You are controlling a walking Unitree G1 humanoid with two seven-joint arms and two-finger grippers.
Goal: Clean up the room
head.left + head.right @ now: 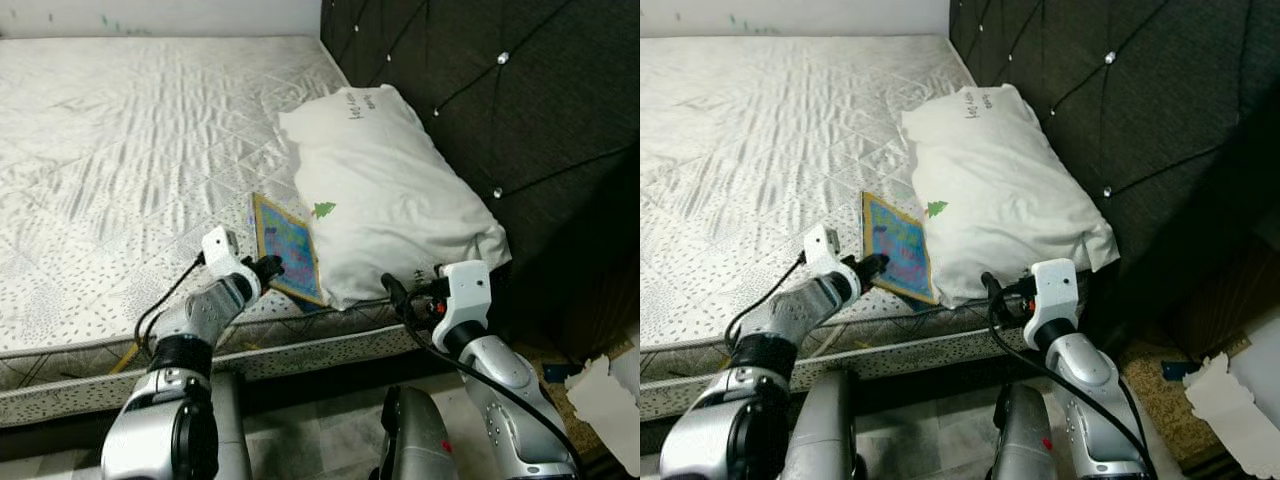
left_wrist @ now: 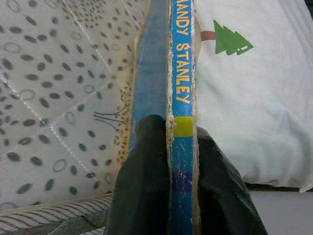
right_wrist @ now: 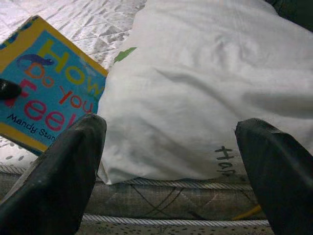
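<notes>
On the bare mattress, a white pillow lies against the headboard. The book rests beside it near the edge — left gripper clamped on its spine. Right gripper waits spread before the pillow. Next, likely: lift the book clear.

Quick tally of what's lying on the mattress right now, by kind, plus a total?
Books: 1, book, pinched at its near edge by the left gripper
Pillows: 1, pillow, against the headboard, with the right gripper open in front of it
Total: 2 things on the mattress
</notes>
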